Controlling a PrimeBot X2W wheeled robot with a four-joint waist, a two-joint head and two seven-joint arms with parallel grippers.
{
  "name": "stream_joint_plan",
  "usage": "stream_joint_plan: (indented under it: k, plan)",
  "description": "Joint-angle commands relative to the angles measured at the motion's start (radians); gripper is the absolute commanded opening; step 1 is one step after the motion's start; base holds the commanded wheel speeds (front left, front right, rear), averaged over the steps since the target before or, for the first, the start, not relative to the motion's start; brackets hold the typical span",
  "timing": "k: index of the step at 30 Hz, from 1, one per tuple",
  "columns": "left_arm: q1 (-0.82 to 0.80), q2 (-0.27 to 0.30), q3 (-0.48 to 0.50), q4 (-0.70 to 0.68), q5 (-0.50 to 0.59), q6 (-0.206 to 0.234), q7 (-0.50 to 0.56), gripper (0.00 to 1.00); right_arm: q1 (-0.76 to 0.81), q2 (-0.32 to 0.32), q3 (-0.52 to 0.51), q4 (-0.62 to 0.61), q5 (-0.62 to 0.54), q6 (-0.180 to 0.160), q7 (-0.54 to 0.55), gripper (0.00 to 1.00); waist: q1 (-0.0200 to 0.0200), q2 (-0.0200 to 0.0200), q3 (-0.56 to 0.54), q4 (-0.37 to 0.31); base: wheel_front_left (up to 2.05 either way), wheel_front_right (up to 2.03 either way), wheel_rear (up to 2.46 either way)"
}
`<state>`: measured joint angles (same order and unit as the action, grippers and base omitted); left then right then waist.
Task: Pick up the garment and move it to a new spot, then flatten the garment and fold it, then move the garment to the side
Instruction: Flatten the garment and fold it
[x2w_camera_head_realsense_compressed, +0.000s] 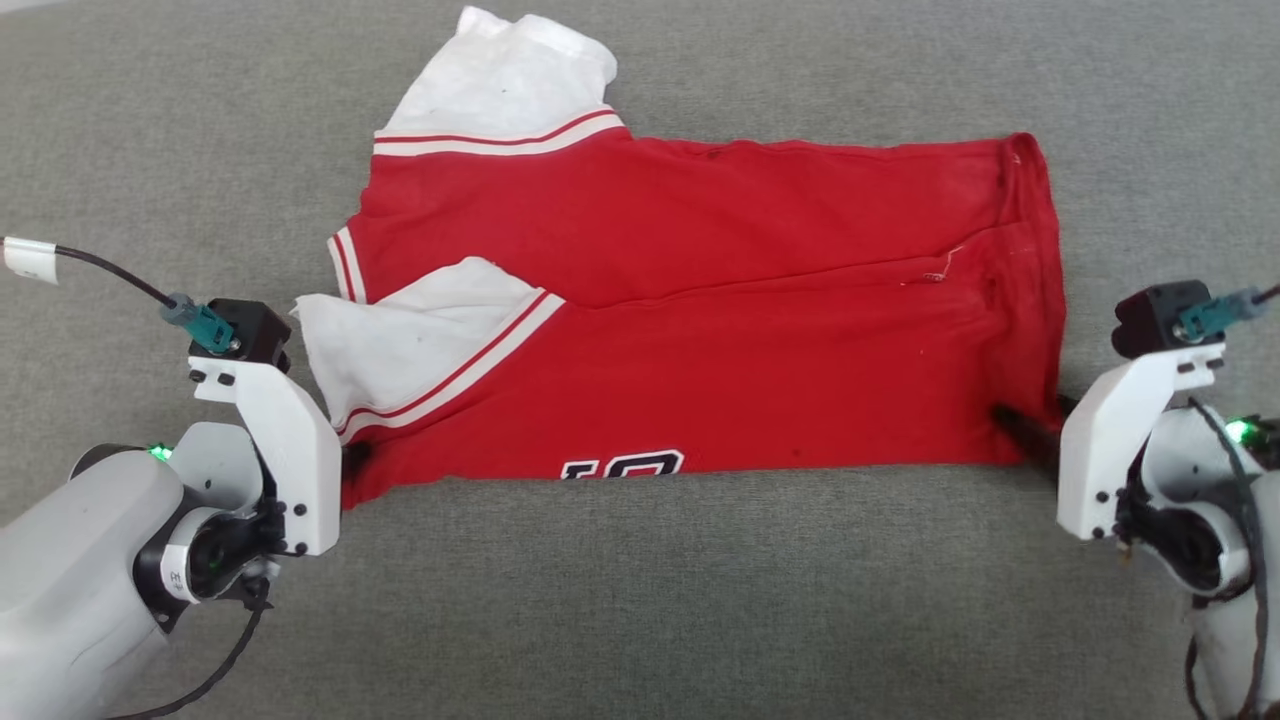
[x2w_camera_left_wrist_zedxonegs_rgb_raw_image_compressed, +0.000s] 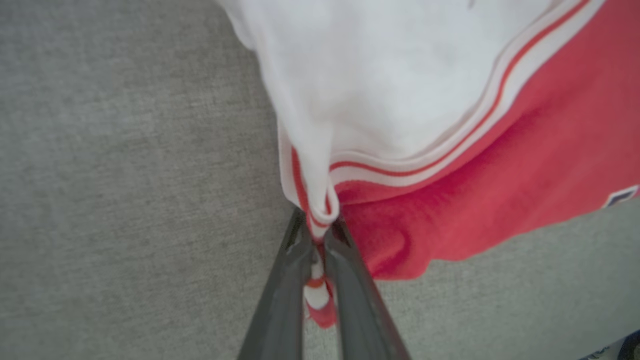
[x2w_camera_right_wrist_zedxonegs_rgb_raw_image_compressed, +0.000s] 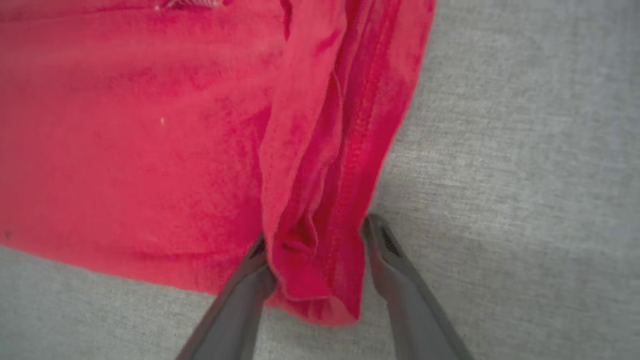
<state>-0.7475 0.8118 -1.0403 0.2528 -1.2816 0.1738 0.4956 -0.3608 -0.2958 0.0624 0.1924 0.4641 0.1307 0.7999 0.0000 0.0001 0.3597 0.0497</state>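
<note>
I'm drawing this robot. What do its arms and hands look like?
Pale grey arms with green lights. The left hand and right hand each have a white bracket, a black block with a teal plug and dark cable, and two long dark fingers.

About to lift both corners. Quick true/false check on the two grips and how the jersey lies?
1. The left gripper is shut on the garment's striped sleeve trim. True.
2. The right gripper is clamped tight on the hem. False: its jaws stand apart, with the bunched red corner between them.
3. The garment hangs in the air. False: it lies on the grey surface.
4. Part of the number shows at the garment's near edge. True.
</note>
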Motion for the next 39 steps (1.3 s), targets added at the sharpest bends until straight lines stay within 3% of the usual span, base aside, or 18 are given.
stream_joint_plan:
  k: [1,10,21,29,35,36,37,39]
  plan:
    - [0.027,-0.038,-0.025,0.007,0.008,-0.015,0.002,0.0,0.025,0.017,0.031,0.053,0.012,0.0,0.035,0.0,0.0,-0.0001,0.001,0.006,0.0,0.0,0.0]
    - [0.033,0.0,0.003,0.001,-0.014,-0.023,-0.015,0.0,-0.012,-0.042,0.01,-0.01,0.051,0.0,0.097,0.0,0.0,-0.0001,-0.017,0.023,0.0,0.0,0.0]
    - [0.071,0.132,0.03,-0.208,-0.024,0.063,-0.011,0.0,0.086,-0.073,-0.05,-0.248,0.084,0.0,0.256,0.0,0.0,-0.0001,-0.047,0.049,0.0,0.0,0.0]
    - [0.145,0.198,0.026,-0.357,-0.047,0.151,-0.017,0.0,0.219,-0.044,-0.13,-0.426,0.074,0.0,0.368,0.0,0.0,-0.0001,-0.049,0.061,0.0,0.0,0.0]
    - [0.187,0.185,0.006,-0.346,-0.055,0.161,-0.026,0.0,0.288,0.003,-0.156,-0.452,0.041,0.0,0.361,0.0,0.0,-0.0001,-0.044,0.058,0.0,0.0,0.0]
    - [0.188,0.179,0.003,-0.335,-0.047,0.158,-0.028,0.04,0.293,0.009,-0.15,-0.446,0.037,0.0,0.35,0.0,0.0,-0.0001,-0.043,0.057,0.0,0.0,0.0]
    - [0.189,0.169,-0.001,-0.325,-0.047,0.153,-0.028,0.28,0.295,0.019,-0.15,-0.435,0.035,0.0,0.337,0.15,0.0,-0.0001,-0.042,0.055,0.0,0.0,0.0]
    - [0.184,0.153,-0.006,-0.3,-0.048,0.142,-0.023,0.44,0.304,0.023,-0.143,-0.408,0.02,0.0,0.315,0.49,0.0,-0.0001,-0.041,0.051,0.0,0.0,0.0]
